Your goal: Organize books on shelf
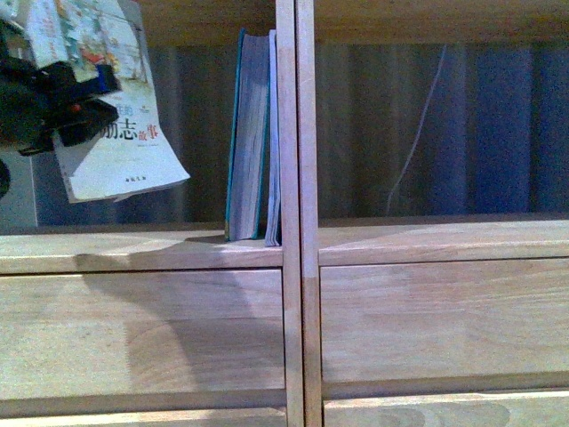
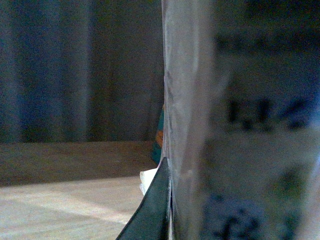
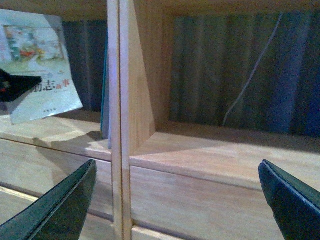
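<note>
A thin floppy paperback (image 1: 116, 116) with a pale illustrated cover and red characters hangs tilted in the air inside the left compartment of the shelf (image 1: 298, 258), held by my left gripper (image 1: 62, 111), which is shut on it. In the left wrist view its cover (image 2: 240, 125) fills the right half, blurred. A thick teal book (image 1: 249, 142) stands upright against the centre divider, with a thin pale-lilac book (image 1: 273, 142) between it and the divider. My right gripper (image 3: 177, 200) is open in front of the drawer fronts, with one finger (image 3: 60, 210) left of the divider and nothing between its fingers.
The right compartment's floor (image 1: 436, 238) holds no books. A grey curtain (image 1: 498, 124) and a thin white cable (image 1: 418, 133) show through the open back. Plain wooden drawer fronts (image 1: 436, 320) run below both compartments.
</note>
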You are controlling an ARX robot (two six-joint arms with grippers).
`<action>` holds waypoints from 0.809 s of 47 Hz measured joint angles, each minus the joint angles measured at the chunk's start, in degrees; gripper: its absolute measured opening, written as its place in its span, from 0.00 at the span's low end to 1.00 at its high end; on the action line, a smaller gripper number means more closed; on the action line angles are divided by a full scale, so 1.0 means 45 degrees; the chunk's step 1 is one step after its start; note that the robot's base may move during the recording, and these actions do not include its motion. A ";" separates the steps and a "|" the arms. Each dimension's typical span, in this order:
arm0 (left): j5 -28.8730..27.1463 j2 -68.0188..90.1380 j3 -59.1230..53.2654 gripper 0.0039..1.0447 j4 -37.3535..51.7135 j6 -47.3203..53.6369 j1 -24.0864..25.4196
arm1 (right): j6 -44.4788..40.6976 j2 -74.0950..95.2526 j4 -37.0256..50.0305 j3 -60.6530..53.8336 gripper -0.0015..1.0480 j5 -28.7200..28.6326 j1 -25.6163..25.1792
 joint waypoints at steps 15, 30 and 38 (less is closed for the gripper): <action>-0.1608 0.2948 0.3235 0.06 -0.0845 0.3060 -0.0699 | -0.1384 -0.0272 -0.0010 -0.0029 0.93 -0.0034 -0.0019; -0.2448 0.5241 0.6013 0.06 -0.1404 0.4716 -0.1282 | -0.1477 -0.0287 -0.0010 -0.0034 0.93 -0.0039 -0.0024; -0.2919 0.6518 0.7223 0.06 -0.1579 0.5013 -0.1511 | -0.1501 -0.0272 -0.0010 -0.0034 0.93 -0.0039 -0.0024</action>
